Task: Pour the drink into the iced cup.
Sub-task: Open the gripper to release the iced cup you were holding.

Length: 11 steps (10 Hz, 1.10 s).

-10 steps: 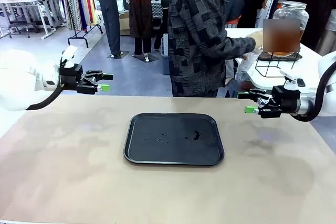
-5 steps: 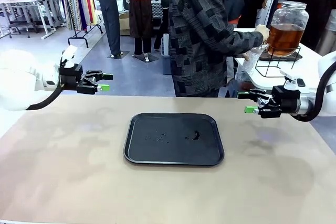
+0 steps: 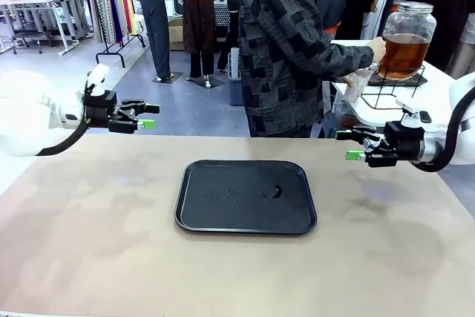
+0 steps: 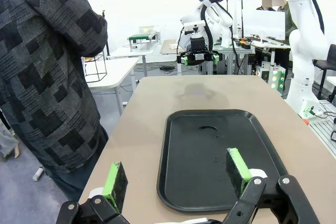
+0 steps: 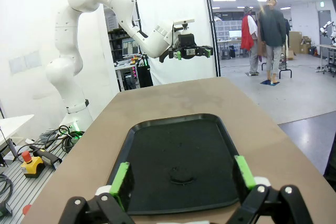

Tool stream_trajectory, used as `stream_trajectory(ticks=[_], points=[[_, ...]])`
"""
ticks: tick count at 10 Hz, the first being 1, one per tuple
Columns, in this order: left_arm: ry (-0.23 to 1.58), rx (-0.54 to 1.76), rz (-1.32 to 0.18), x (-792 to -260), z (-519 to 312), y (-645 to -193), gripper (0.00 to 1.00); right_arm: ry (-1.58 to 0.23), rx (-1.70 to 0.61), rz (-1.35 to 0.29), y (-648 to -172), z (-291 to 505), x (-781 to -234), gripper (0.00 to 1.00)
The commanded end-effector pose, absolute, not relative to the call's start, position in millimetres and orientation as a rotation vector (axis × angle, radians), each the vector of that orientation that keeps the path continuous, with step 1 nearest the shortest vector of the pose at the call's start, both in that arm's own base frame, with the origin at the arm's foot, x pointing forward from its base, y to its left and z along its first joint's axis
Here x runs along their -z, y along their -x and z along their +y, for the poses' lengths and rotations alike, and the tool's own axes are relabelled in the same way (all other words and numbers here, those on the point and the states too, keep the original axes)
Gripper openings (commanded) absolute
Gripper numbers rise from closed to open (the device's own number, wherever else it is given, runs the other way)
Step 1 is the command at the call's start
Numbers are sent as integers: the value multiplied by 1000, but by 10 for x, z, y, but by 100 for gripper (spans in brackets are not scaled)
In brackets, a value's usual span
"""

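Observation:
The drink (image 3: 401,55) is amber liquid in a large clear jar (image 3: 407,20) with a metal lid, on a black wire stand (image 3: 392,91) on a white side table at the far right. A person (image 3: 286,50) in a patterned jacket has one hand (image 3: 378,48) on the jar. Their other hand holds something clear (image 3: 355,85) below it; I cannot tell if it is the iced cup. My left gripper (image 3: 147,115) hovers open over the table's far left. My right gripper (image 3: 347,145) hovers open at the far right. Each wrist view shows open jaws with nothing between them, the left gripper (image 4: 176,177) and the right gripper (image 5: 182,178).
A black tray (image 3: 245,231) lies mid-table with a few wet specks in it; it also lies below the fingers as the tray (image 4: 210,150) and the tray (image 5: 173,145). Bare beige tabletop (image 3: 89,243) surrounds it. Clothes racks and people stand beyond.
The person's upper hand has moved right onto the jar. Both arms and grippers have stayed still.

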State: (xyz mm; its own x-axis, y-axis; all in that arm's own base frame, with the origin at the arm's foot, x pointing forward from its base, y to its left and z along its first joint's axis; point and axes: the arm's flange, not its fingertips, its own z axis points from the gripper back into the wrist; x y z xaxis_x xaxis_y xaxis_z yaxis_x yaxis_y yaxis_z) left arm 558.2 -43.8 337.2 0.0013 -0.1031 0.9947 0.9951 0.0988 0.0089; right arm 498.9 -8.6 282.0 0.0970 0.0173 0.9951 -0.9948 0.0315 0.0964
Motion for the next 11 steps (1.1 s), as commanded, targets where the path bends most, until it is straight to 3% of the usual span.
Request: stream_trajectory(ticks=[1, 11], points=[[1058, 1186, -1183, -3384, -439, -5577, 100, -1227, -1125, -1146, -4978, -91, -2841, 100], [1058, 1186, -1183, -3384, -439, -5577, 100, -1227, -1125, -1146, -4978, -91, -2841, 100]])
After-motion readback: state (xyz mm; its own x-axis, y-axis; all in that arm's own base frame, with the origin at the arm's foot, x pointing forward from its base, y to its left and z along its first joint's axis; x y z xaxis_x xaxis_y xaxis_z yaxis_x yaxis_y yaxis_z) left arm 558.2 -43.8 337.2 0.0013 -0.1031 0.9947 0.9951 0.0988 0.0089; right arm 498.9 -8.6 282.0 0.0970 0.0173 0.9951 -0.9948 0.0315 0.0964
